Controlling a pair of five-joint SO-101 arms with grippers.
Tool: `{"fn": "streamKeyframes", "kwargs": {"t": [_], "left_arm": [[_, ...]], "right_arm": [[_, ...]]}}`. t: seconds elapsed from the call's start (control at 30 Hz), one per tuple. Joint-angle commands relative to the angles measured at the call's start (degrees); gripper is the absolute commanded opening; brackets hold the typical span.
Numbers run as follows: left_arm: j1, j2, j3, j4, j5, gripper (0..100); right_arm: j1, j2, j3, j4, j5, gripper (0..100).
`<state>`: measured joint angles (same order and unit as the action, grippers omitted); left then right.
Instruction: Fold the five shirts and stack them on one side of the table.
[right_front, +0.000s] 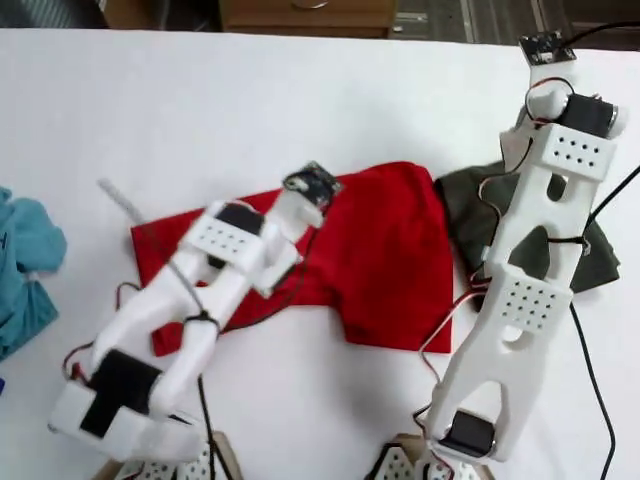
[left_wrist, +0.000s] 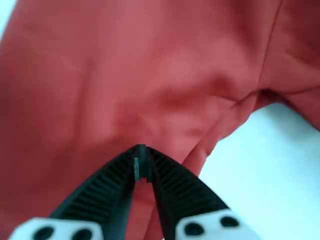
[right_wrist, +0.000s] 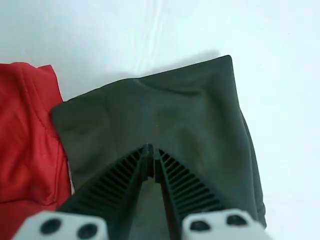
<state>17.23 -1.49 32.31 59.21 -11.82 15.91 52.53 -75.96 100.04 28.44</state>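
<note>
The left gripper (left_wrist: 141, 161) has its black ribbed fingers brought together, tips meeting, right over a wide red cotton shirt (left_wrist: 100, 75). No cloth is nipped between the tips. A soft fold of that shirt runs just past the fingertips, and beside the fold a patch of the white table (left_wrist: 270, 170) shows.

The right gripper (right_wrist: 151, 159) also has its fingers together. Its tips are over a dark green shirt folded to a rough rectangle (right_wrist: 190, 115), and the red cloth touches one edge of that shirt.

In the high view, the white left arm (right_front: 215, 265) rises from the lower left of the frame, with its wrist above the red shirt's upper middle. The red shirt lies spread across the centre of the frame. The white right arm (right_front: 535, 250) runs up the right side from the bottom edge, crossing over the dark green shirt, which lies right of centre against the red one. A crumpled teal shirt (right_front: 25, 270) sits at the left edge of the frame, well apart from the red shirt.
</note>
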Motion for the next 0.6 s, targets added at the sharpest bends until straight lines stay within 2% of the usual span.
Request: {"fn": "streamKeyframes", "kwargs": {"t": [0.0, 0.13, 0.4, 0.57], "left_arm": [[3.52, 4.75, -0.48, -1.32, 2.64, 2], [5.8, 7.74, -1.27, 0.53, 2.55, 2], [6.24, 2.46, -0.4, 5.01, 2.37, 2], [5.71, 2.2, 3.82, 2.11, 0.44, 2]], "right_arm": [[-0.04, -4.53, -2.11, 1.1, 0.44, 2.0], [0.13, -4.53, -2.11, 1.1, 0.44, 2.0], [0.04, -4.53, -2.11, 1.1, 0.44, 2.0], [-0.04, -4.53, -2.02, 1.1, 0.44, 2.0]]}}
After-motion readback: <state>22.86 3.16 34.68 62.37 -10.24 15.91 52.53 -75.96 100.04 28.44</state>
